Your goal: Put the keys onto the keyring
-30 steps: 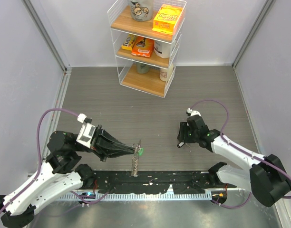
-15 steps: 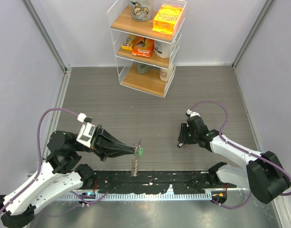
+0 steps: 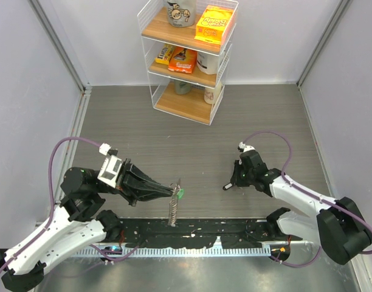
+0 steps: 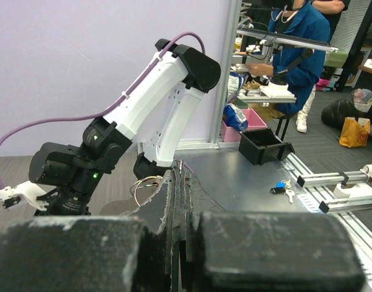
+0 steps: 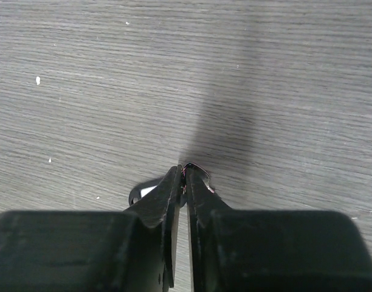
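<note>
Left gripper (image 3: pixel 172 193) was clamped tight on the keyring (image 3: pixel 173 210). The chain hung below its tips and carried no key. Farther off, right gripper (image 5: pixel 185 176) was closed to a slit, apparently pinching one key (image 5: pixel 141 192) at its tips on the table (image 3: pixel 174 134). Second key not found. Threading not yet begun.

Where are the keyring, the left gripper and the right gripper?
keyring (image 3: pixel 173 210), top view, on the hanging chain.
left gripper (image 3: pixel 172 193), top view, midway between its fingertips.
right gripper (image 5: pixel 185 175), right wrist view, midway between its fingertips.
</note>
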### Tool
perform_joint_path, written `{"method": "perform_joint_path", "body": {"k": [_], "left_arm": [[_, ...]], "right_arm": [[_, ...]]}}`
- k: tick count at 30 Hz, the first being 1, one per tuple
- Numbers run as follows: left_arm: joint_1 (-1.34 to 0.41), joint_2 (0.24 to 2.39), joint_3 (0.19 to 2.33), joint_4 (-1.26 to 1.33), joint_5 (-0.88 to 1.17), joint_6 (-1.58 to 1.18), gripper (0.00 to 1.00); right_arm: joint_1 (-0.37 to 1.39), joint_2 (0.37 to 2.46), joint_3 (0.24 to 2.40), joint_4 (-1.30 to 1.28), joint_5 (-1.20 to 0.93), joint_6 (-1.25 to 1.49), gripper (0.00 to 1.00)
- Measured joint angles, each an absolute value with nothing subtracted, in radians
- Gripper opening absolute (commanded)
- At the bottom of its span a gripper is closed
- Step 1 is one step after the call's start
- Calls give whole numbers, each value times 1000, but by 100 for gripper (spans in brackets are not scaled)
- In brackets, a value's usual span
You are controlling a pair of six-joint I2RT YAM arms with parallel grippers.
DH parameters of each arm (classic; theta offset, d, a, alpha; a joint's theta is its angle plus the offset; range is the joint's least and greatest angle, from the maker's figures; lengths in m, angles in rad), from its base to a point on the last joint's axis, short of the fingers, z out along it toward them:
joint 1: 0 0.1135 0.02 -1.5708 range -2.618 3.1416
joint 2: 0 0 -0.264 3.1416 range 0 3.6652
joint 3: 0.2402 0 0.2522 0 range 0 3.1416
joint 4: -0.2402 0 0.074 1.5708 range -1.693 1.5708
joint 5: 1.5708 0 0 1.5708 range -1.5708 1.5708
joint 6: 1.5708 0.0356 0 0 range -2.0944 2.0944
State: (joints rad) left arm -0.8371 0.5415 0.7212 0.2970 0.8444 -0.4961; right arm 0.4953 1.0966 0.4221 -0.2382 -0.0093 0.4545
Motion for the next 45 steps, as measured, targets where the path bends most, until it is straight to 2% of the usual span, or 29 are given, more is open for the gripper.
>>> {"method": "perform_joint_path", "body": {"k": [3,11,18,21,26,36,45], "left_arm": [[-837,542,721,299,844,-498,0],[-837,541,721,302,842,-513,0],[-837,541,721,303,833,-516,0],[-837,541,720,303,829,-516,0],[-837,542,720,304,820,-515,0],[-837,556,720,313,813,-515,0],[-837,566,716,351,814,-521,0]], "right_arm": [[495,1081,414,-239,-14,455,5],[495,1016,401,-241,-27,455,5],[495,792,401,-267,-83,447,5],[495,683,418,-273,-163,432,5],[495,613,492,-256,-368,411,6],[495,587,610,-183,-702,395,5],[495,591,777,-108,-854,395,5]]}}
